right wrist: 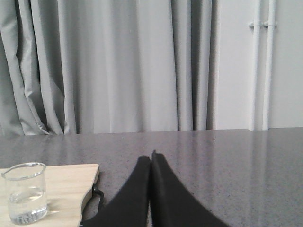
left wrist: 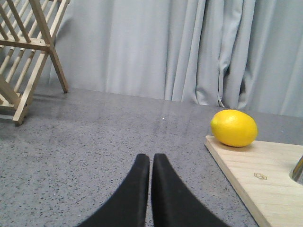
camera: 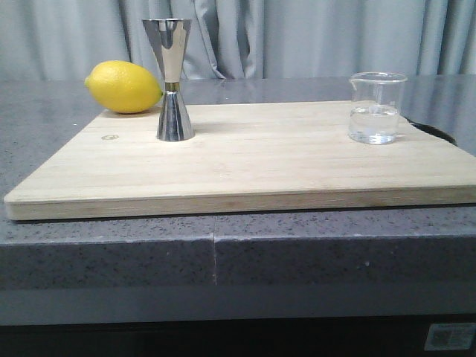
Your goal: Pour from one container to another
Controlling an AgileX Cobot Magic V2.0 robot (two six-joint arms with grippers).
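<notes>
1. Front view: I see the steel jigger [camera: 170, 78] upright on the wooden cutting board [camera: 253, 167], near its far left corner, with a lemon [camera: 123, 87] just behind and to its left.
2. The glass beaker [camera: 376, 107] stands upright at the board's far right, well apart from the jigger, holding some clear liquid; I cannot read its printed marks.
3. Neither arm appears in the front view.
4. Left wrist view: the left gripper [left wrist: 151, 163] hangs over bare grey countertop [left wrist: 94, 142], fingers pressed together, holding nothing; a wooden rack [left wrist: 28, 52] and the jigger are cut off by the frame.
5. Right wrist view: the right gripper [right wrist: 151, 161] is likewise closed and empty, near the board's corner.
</notes>
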